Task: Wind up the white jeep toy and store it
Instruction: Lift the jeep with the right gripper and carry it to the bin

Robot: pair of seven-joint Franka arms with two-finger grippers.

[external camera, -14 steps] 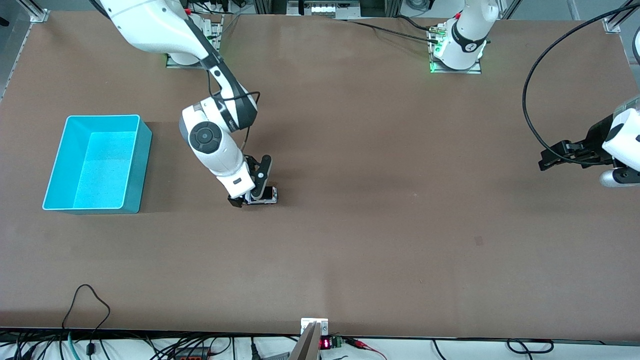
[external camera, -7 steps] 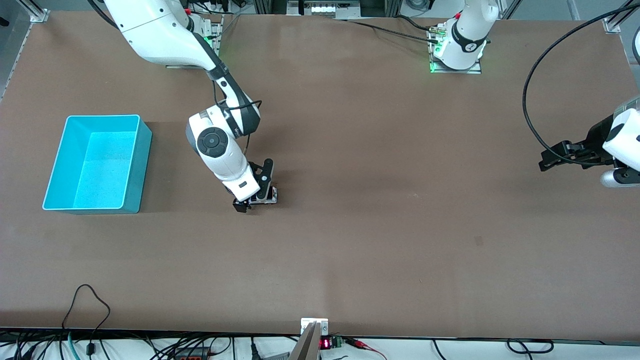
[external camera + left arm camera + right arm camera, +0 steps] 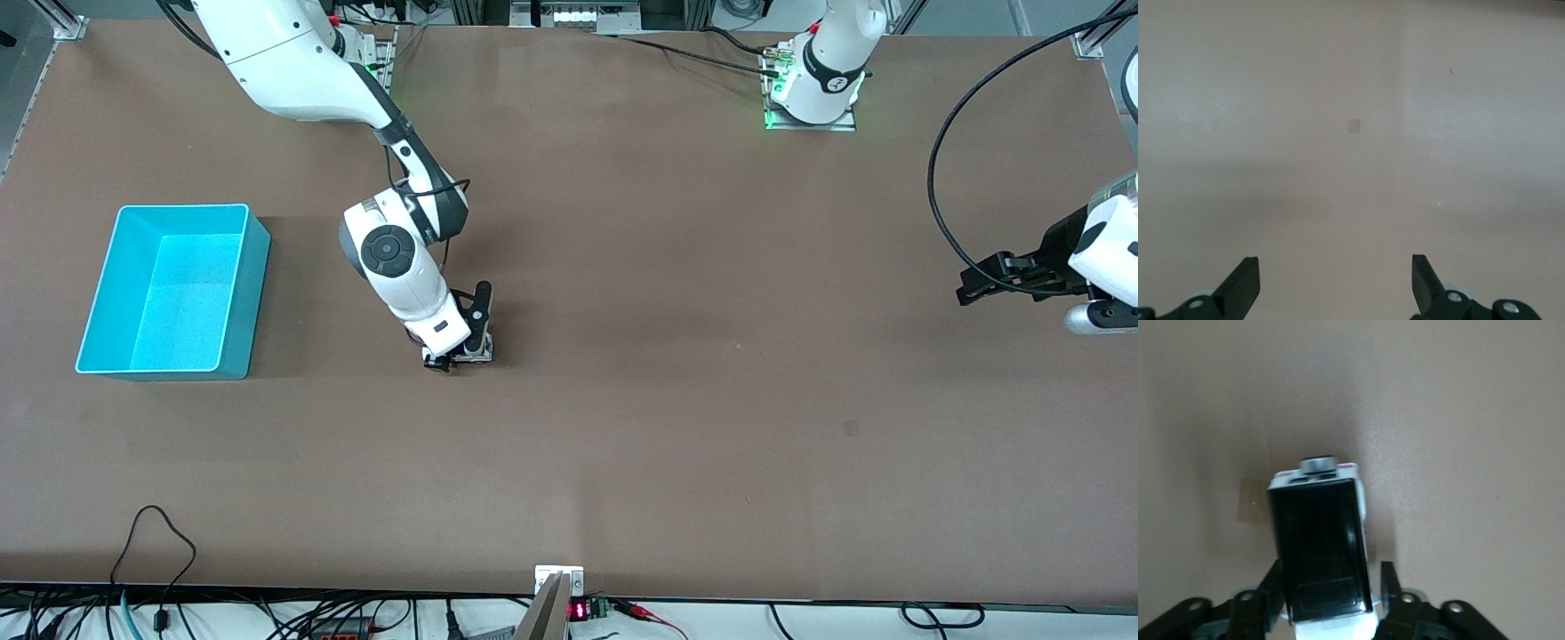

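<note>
Between the fingers of the right gripper (image 3: 458, 356) sits the jeep (image 3: 471, 353), wheels down on the table (image 3: 676, 373), roughly mid-table toward the right arm's end. Right wrist view: the jeep (image 3: 1321, 543) sits in the gap between the jaws, black roof up, a finger (image 3: 1388, 583) beside each long flank near one end; most of the body sticks out past the fingertips, with a small grey round fitting at the end farthest from the claw. So the right gripper (image 3: 1328, 603) is closing on the jeep across its width, and the toy's long axis runs straight out from the claw, in line with the wrist's reach. Judgement: that alignment is what the winding turns on, since a pull-back stroke would have to drag the toy along this same axis, wheels kept on the table; a sideways drag would likely skid them. The bin (image 3: 173, 293) stands empty, well apart from the claw, toward the right arm's end of the table, about level with the wrist joint above the toy; the right arm is plainly the nearer one for storing. The left gripper (image 3: 982, 284) hangs over the table's opposite end, well away from the toy. Left wrist view shows the left gripper (image 3: 1335, 283) with fingers spread wide over bare table, nothing between them; that arm waits.
</note>
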